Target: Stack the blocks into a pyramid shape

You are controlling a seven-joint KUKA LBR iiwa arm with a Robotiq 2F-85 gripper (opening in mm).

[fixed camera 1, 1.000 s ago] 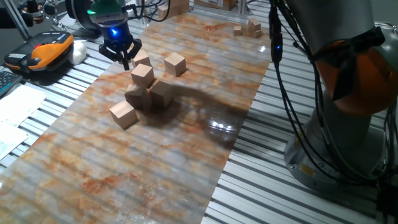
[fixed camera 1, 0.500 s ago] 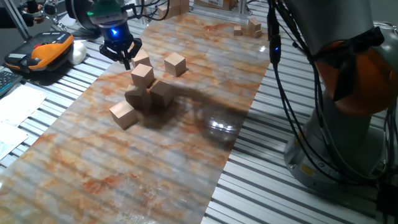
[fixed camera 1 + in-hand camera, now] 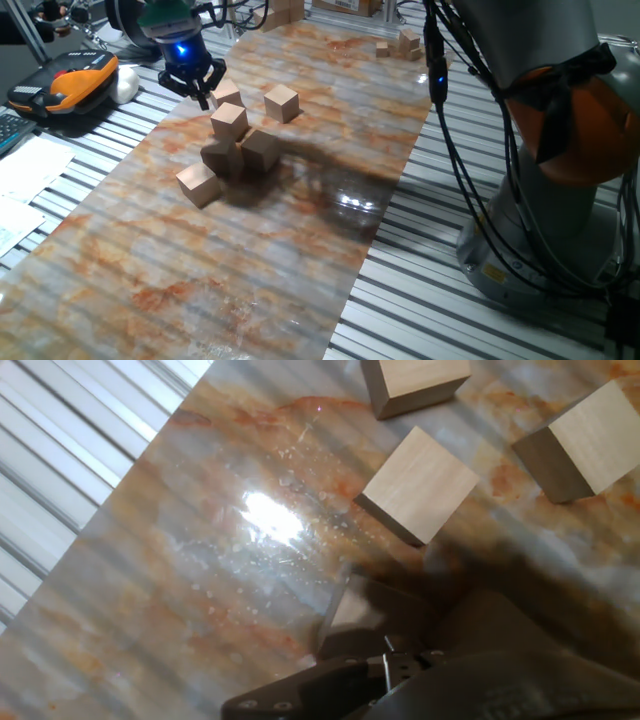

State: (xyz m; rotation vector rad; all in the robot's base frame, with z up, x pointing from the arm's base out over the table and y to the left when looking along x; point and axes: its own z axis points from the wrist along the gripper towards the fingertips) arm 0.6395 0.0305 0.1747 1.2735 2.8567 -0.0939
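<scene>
Six tan wooden blocks lie on the marbled mat (image 3: 300, 230). No block rests on top of another. Single blocks lie at the front left (image 3: 199, 184), the back right (image 3: 282, 102) and the back (image 3: 230, 95), just right of my gripper (image 3: 200, 92). The gripper hovers above the blocks, shut, with nothing between its fingers. The hand view shows three lit blocks (image 3: 418, 485) (image 3: 412, 380) (image 3: 585, 440), a shadowed one (image 3: 362, 618) and dark hand hardware (image 3: 420, 680) along the bottom edge.
An orange and black device (image 3: 75, 80) and a white object (image 3: 125, 82) lie on the slatted table left of the mat. Small wooden pieces (image 3: 400, 45) are heaped far back. The arm's base (image 3: 545, 160) and hanging cables (image 3: 445, 100) fill the right side.
The gripper has barely moved. The blocks have not moved.
</scene>
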